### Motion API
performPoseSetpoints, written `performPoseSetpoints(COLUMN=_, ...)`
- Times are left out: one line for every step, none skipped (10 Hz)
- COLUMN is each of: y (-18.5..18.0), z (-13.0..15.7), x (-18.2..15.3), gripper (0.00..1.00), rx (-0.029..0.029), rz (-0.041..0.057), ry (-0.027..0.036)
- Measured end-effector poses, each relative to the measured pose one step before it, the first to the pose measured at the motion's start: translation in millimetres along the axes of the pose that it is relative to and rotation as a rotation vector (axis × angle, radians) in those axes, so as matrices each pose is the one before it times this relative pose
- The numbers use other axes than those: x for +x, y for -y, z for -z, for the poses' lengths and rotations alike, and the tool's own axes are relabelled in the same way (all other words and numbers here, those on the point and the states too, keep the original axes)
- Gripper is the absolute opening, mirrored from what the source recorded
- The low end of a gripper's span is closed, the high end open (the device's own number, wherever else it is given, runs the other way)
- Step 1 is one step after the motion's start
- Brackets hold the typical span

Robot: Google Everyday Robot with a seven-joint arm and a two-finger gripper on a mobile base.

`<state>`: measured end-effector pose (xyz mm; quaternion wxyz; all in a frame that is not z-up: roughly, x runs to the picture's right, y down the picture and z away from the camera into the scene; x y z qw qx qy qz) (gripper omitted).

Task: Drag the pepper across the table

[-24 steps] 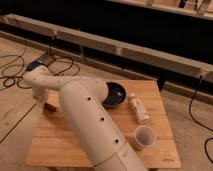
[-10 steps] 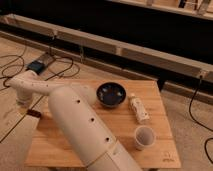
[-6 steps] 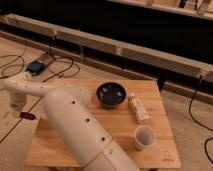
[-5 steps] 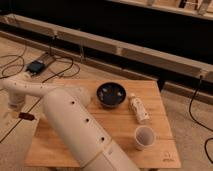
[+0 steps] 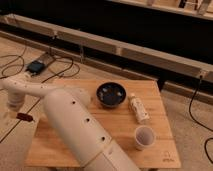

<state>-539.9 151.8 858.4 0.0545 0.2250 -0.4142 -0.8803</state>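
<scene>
A small dark-red part of my gripper is just past the left edge of the light wooden table (image 5: 125,125), over the floor. My gripper (image 5: 19,112) sits at the end of the white arm (image 5: 75,125), which reaches left across the table's front left part. The gripper is open. The arm hides much of the table's left half.
A dark bowl (image 5: 111,94) stands at the table's back middle. A white bottle (image 5: 139,109) lies to its right, and a white cup (image 5: 144,137) stands in front of that. Cables and a small device (image 5: 37,66) lie on the floor to the left.
The gripper has swung left from the table's left part to beyond its left edge, and its dark-red part has moved with it. Bowl, bottle and cup have not moved.
</scene>
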Motion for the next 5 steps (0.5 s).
performPoseSetpoints(y=-0.28, z=0.27, x=-0.39, gripper=0.8, rx=-0.00011, rz=-0.00077, ry=0.00001)
performPoseSetpoints(y=0.95, z=-0.89, x=0.67, gripper=0.8, rx=0.00127, rz=0.00129, ry=0.00051)
performPoseSetpoints(y=0.25, z=-0.02, x=0.32, gripper=0.8, rx=0.00047, rz=0.00006, ry=-0.00062)
performPoseSetpoints(y=-0.11, z=0.09, x=-0.07, gripper=0.8, rx=-0.00016, rz=-0.00014, ry=-0.00005)
performPoseSetpoints(y=-0.15, z=0.13, x=-0.13, gripper=0.8, rx=-0.00014, rz=-0.00029, ry=-0.00008)
